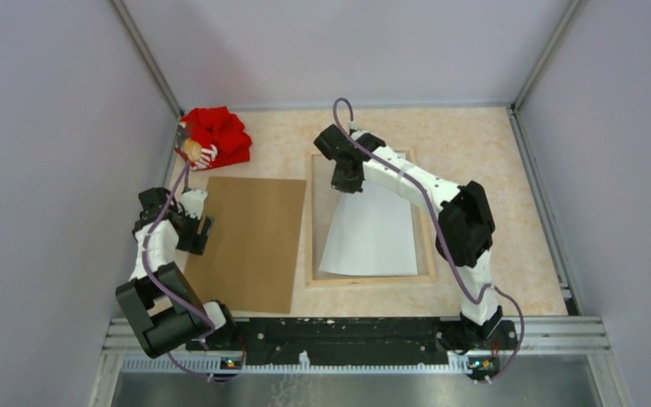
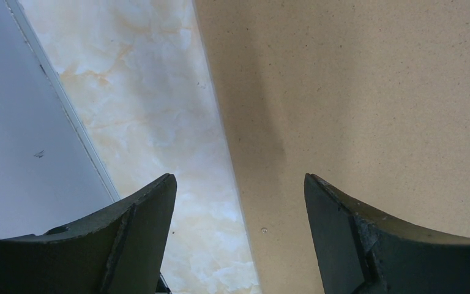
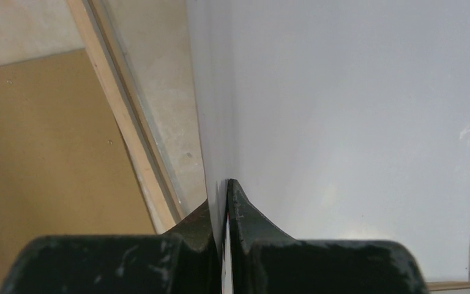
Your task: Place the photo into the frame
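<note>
Right end effector (image 3: 226, 191) is clenched hard on the left edge of the photo (image 1: 371, 237), white back facing up. From that pinch the sheet runs off to the right. Its long axis lines up with the long axis of the frame (image 1: 313, 222), which lies wood-back up on the surface (image 1: 475, 161).

In the top view the photo's near edge sits down inside the opening, just beside the near rail. The left side looks lifted in the grip, so we read the sheet as tilted rather than flat. From the right wrist we see the frame's left rail (image 3: 125, 125) a little apart from the photo's left edge (image 3: 199, 92). That gap is what the lowering has to respect.

Left end effector (image 1: 197, 227) is released, jaws wide, holding nothing. It hovers over the left edge of the brown backing board (image 2: 373, 92), which lies beside the frame.

So the right arm is the one on the job. The left edge has to come down inside the left rail, and we'd judge a skewed corner riding up on a rail to be the risk.
</note>
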